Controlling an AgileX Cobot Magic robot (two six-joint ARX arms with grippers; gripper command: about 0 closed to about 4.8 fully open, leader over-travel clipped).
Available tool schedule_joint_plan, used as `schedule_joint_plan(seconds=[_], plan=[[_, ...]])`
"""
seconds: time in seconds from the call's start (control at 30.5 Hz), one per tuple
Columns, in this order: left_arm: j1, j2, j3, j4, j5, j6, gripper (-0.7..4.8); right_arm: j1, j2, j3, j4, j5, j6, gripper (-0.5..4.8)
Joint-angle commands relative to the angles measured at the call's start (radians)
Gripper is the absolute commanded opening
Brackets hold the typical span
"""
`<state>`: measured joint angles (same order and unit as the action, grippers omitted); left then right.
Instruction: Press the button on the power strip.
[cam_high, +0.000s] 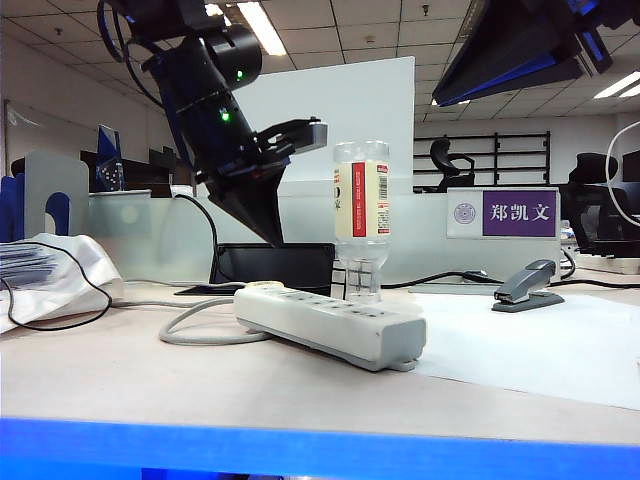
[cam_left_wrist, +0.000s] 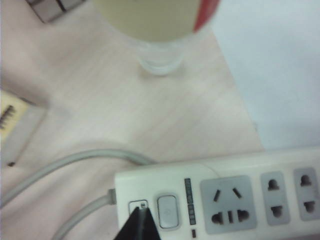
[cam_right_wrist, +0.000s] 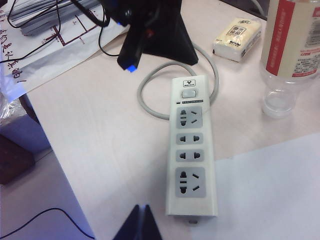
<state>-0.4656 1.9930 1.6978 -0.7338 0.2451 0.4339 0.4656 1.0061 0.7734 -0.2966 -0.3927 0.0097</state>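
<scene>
Left wrist view showed my closed left claw (cam_left_wrist: 140, 222) beside the power strip (cam_left_wrist: 225, 195) button (cam_left_wrist: 167, 211), unpressed; right claw (cam_right_wrist: 141, 220), closed, hovered off to the right.

An upturned clear bottle (cam_high: 361, 215) with a red-and-white label stands on its cap behind the strip. A grey stapler (cam_high: 527, 284) lies off to the right, a purple name plate (cam_high: 503, 213) behind it. A tissue packet (cam_right_wrist: 237, 32) rests nearby.
</scene>
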Motion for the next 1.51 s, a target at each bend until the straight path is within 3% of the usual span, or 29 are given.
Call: schedule_joint_plan(seconds=[0.03, 0.33, 1.51], plan=[[-0.001, 0.005, 0.007, -0.029, 0.002, 0.007, -0.05, 0.0, -0.002, 0.003, 0.017, -0.002, 0.002, 0.03], [-0.002, 0.034, 0.007, -0.076, 0.05, 0.003, -0.05, 0.0, -0.002, 0.003, 0.017, -0.002, 0.002, 0.03], [-0.013, 0.105, 0.006, -0.084, 0.002, 0.015, -0.05, 0.0, -0.002, 0.003, 0.019, 0.01, -0.011, 0.03]])
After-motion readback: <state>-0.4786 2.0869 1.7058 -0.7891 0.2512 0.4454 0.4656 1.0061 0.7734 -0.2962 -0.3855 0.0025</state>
